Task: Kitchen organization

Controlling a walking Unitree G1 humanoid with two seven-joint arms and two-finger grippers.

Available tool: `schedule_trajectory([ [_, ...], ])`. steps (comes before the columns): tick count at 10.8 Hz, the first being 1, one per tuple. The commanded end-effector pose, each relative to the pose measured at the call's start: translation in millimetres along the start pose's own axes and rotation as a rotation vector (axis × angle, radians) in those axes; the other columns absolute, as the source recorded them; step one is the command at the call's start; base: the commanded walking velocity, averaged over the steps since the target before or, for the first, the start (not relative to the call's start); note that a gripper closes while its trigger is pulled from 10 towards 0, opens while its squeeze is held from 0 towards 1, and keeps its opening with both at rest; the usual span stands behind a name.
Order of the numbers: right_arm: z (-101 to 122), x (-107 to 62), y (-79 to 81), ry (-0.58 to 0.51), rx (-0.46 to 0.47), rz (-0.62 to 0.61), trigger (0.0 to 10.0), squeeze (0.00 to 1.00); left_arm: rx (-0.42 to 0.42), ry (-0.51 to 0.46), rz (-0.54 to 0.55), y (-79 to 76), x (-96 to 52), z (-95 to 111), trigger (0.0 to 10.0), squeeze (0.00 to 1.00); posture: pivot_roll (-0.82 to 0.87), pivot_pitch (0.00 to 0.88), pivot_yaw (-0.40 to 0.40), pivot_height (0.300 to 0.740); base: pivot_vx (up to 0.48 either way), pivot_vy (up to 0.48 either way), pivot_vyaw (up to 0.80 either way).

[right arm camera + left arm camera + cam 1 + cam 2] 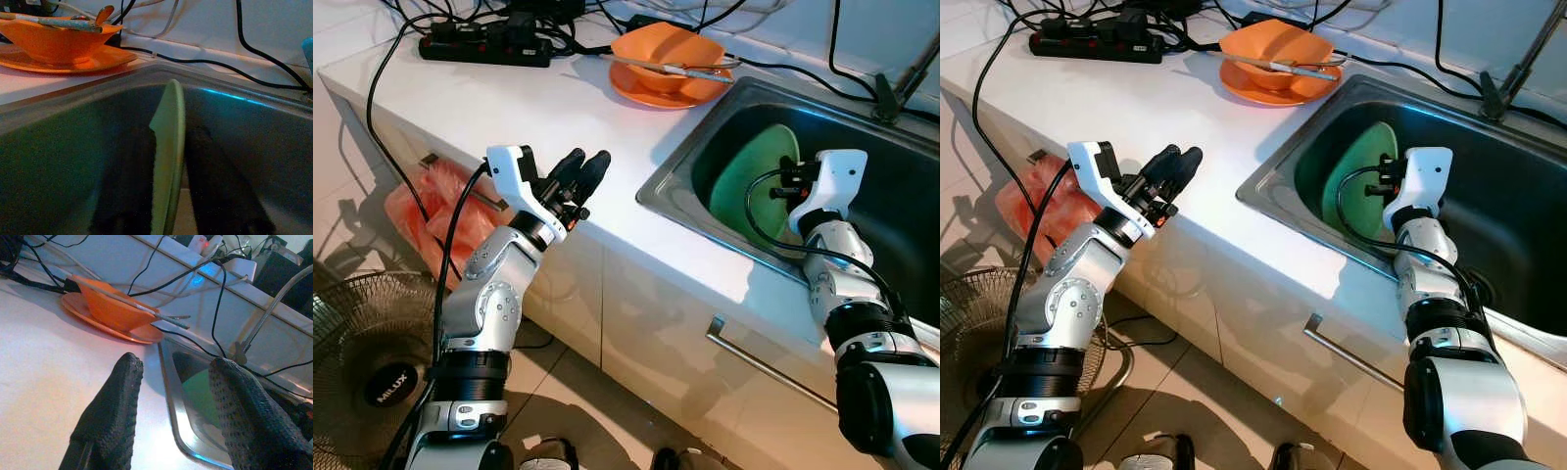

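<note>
In sink [677,164], right hand [168,191] gripping green plate [744,186]

I see a green plate [749,186] standing on edge in the sink, right of centre; orange bowl [668,54] on its orange plate [636,88], top centre.

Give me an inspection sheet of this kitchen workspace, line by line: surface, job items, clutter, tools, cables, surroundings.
Surface: white countertop with a steel sink set into it.
Job's things: green plate standing on edge inside the sink; orange bowl on an orange plate, utensils laid across the bowl.
Clutter: black power strip at the back of the counter.
Grippers: left tool open, above the counter's front edge; right tool down in the sink, one finger on each side of the green plate's rim.
Cables: black cables tangled by the strip and running behind the sink.
Surroundings: floor fan, orange bag on a cabinet handle, tap.
</note>
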State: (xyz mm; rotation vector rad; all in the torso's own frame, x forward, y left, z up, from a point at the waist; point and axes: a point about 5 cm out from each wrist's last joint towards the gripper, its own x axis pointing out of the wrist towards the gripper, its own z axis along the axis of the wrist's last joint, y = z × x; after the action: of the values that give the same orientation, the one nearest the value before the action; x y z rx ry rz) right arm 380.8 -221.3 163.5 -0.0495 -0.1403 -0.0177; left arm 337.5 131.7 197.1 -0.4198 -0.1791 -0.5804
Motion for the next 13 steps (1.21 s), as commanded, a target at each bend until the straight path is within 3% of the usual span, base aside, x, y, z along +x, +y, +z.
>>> schedule_trajectory([
  [1, -11.6, -4.6, 1.5, 0.047, -0.01, 0.008, 10.0, 0.0, 0.021, -0.003, -0.006, -2.8, -0.1, 2.0, 10.0, 0.0, 0.08, 0.125, -0.043, 0.74, 0.0, 0.0, 0.0],
  [3, -11.2, -4.5, 0.7, 0.046, -0.019, 0.004, 10.0, 0.0, 0.021, -0.002, -0.003, -2.9, -0.1, 1.7, 10.0, 0.0, 0.08, 0.124, -0.045, 0.74, 0.0, 0.0, 0.0],
  [4, -10.5, -4.2, -1.2, 0.047, -0.018, 0.0, 10.0, 0.67, 0.02, -0.003, -0.003, -2.8, 0.1, 1.5, 10.0, 0.0, 0.08, 0.124, -0.045, 0.74, 0.0, 0.0, 0.0],
  [5, -9.2, -3.9, -5.1, 0.047, -0.033, -0.026, 10.0, 1.0, 0.019, -0.003, -0.002, -2.5, 0.2, 1.4, 10.0, 0.0, 0.08, 0.124, -0.046, 0.74, 0.0, 0.0, 0.0],
  [6, -8.0, -3.7, -6.8, 0.046, -0.062, -0.034, 10.0, 0.0, 0.019, -0.003, -0.001, -2.3, 0.1, 1.3, 10.0, 0.0, 0.08, 0.124, -0.046, 0.74, 0.0, 0.0, 0.0],
  [8, 3.9, -2.1, -20.1, -0.001, -0.206, -0.122, 10.0, 0.0, 0.022, 0.0, 0.003, -1.6, -0.4, 0.8, 10.0, 0.0, 0.08, 0.121, -0.045, 0.74, 0.0, 0.0, 0.0],
  [11, 13.1, -2.1, -28.8, -0.051, -0.31, -0.214, 10.0, 0.0, 0.021, 0.005, 0.005, -1.4, -0.1, -1.1, 10.0, 0.0, 0.07, 0.119, -0.043, 0.74, 0.0, 0.0, 0.0],
  [12, 17.6, -2.5, -29.5, -0.088, -0.403, -0.232, 10.0, 0.0, 0.022, 0.007, 0.005, -1.5, 0.1, -1.2, 10.0, 0.0, 0.07, 0.119, -0.043, 0.74, 0.0, 0.0, 0.0],
  [13, 18.3, -2.1, -27.1, -0.099, -0.351, -0.23, 10.0, 0.0, 0.031, 0.008, 0.01, -0.9, 0.0, -1.2, 10.0, 0.0, 0.07, 0.115, -0.04, 0.74, 0.0, 0.0, 0.0],
])
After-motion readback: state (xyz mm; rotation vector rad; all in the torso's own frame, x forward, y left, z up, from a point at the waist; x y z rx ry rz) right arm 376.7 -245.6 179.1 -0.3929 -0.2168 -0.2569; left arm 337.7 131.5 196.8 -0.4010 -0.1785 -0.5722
